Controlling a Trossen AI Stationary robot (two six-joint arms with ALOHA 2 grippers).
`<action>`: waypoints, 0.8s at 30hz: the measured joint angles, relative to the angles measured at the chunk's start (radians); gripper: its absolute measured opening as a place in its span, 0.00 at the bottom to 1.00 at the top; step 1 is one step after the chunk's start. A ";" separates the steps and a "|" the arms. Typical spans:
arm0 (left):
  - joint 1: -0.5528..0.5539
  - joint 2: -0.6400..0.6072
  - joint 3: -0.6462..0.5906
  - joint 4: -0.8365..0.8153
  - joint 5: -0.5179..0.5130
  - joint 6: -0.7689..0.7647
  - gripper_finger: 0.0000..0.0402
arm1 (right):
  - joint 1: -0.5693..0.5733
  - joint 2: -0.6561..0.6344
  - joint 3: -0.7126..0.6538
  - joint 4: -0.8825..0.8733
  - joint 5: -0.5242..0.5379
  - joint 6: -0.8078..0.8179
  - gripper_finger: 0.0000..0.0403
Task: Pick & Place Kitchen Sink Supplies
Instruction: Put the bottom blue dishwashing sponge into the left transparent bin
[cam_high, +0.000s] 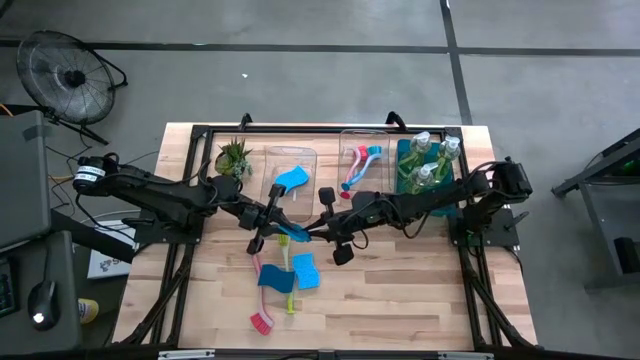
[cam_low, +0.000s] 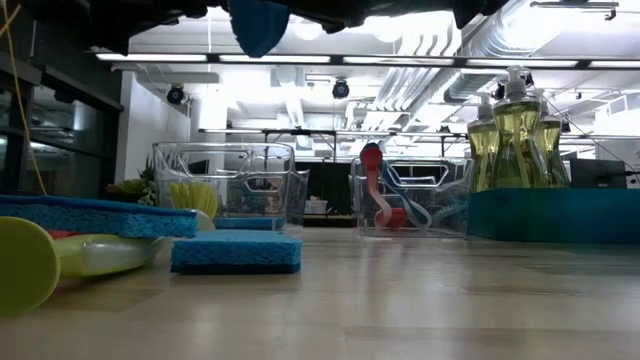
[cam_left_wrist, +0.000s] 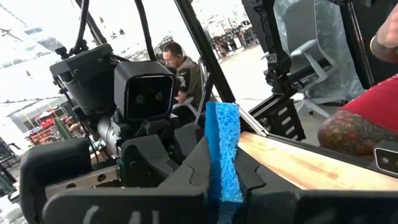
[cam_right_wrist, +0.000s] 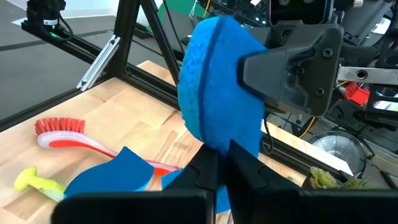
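Observation:
A blue sponge hangs in the air between both grippers above the middle of the table; the low view shows it high over the tabletop. My left gripper reaches in from the left and is shut on it. My right gripper comes from the right and is shut on it too. Below lie two more blue sponges, a red brush and a yellow-green brush, one sponge lying across the brush handles. My left gripper pinches the sponge between its two fingers, which lie on its broad faces near one end. It comes roughly level from the table's left. The sponge is lifted clear, standing on edge. My right gripper has the sponge's other edge between its two fingers, coming roughly level from the table's right. The sponge is bowed and lifted clear. The left gripper's finger lies on the sponge's face farther along.
Along the far edge stand a spiky plant, a clear bin with a blue sponge, a clear bin with red and teal brushes, and a teal bin with soap bottles. People sit beyond the table.

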 joint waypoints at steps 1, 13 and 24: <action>0.000 0.000 0.000 -0.001 0.000 0.000 0.03 | 0.000 0.000 0.000 0.000 0.001 0.004 0.02; 0.000 0.000 0.000 -0.005 0.001 0.000 0.02 | 0.000 0.000 0.000 0.006 -0.001 0.135 0.31; 0.001 0.000 0.000 -0.078 -0.180 0.058 0.02 | 0.004 -0.098 0.000 -0.156 0.017 0.177 0.57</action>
